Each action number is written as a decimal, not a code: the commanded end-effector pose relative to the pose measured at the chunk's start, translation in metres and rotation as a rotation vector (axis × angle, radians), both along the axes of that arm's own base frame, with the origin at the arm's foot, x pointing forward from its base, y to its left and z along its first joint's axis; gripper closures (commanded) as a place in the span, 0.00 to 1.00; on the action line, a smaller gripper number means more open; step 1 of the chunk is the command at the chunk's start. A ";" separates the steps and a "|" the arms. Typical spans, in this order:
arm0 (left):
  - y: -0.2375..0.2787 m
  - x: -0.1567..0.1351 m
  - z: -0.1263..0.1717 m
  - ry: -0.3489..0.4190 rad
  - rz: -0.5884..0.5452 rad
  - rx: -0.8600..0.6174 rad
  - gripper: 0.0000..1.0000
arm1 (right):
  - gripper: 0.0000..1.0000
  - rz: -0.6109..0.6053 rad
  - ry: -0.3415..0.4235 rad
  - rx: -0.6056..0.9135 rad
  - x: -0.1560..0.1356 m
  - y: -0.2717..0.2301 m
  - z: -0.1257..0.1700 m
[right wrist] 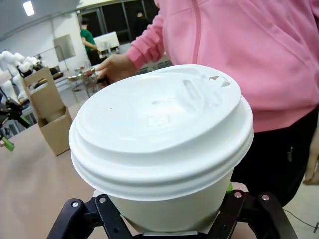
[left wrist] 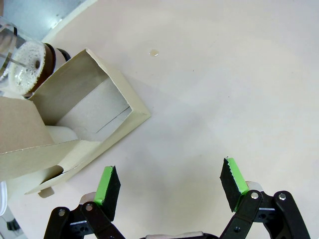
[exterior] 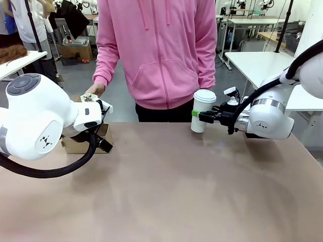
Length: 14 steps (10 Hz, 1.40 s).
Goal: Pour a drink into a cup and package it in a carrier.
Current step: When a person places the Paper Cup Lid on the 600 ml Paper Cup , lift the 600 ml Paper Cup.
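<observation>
Two grippers stand over our table (left wrist: 239, 74): our right gripper (exterior: 198, 115) pinches the lidded white cup (exterior: 204, 103) between its pads. Our left gripper (left wrist: 169, 181) hangs with fingers spread wide, the cardboard carrier (left wrist: 84, 107) just ahead of one fingertip and the drink (left wrist: 30, 67) in its jug beyond the carrier.

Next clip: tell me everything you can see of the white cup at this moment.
The cup is plain white tapered paper, no print, capped with a white plastic lid that has a raised rim and a moulded sip tab. It is upright near the far edge of the table, right of the middle, in front of the person in pink. The right gripper is shut on the middle of its body from the side. Whether its base rests on the table or hangs just above cannot be told.
</observation>
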State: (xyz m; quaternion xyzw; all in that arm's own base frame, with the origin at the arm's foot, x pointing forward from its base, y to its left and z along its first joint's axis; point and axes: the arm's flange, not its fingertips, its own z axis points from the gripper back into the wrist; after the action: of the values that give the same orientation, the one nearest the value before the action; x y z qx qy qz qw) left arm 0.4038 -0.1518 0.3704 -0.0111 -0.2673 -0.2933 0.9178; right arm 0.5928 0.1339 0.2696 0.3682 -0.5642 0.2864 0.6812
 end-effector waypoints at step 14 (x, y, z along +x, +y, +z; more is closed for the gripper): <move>0.000 0.000 0.000 0.000 -0.001 -0.002 0.00 | 0.19 0.133 -0.075 -0.093 -0.144 -0.022 0.282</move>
State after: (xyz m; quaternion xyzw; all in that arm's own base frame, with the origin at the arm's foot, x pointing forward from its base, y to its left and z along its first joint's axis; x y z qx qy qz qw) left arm 0.4038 -0.1524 0.3707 -0.0111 -0.2676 -0.2938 0.9176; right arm 0.4486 0.1125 0.5532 0.3650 -0.5627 0.3761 0.6393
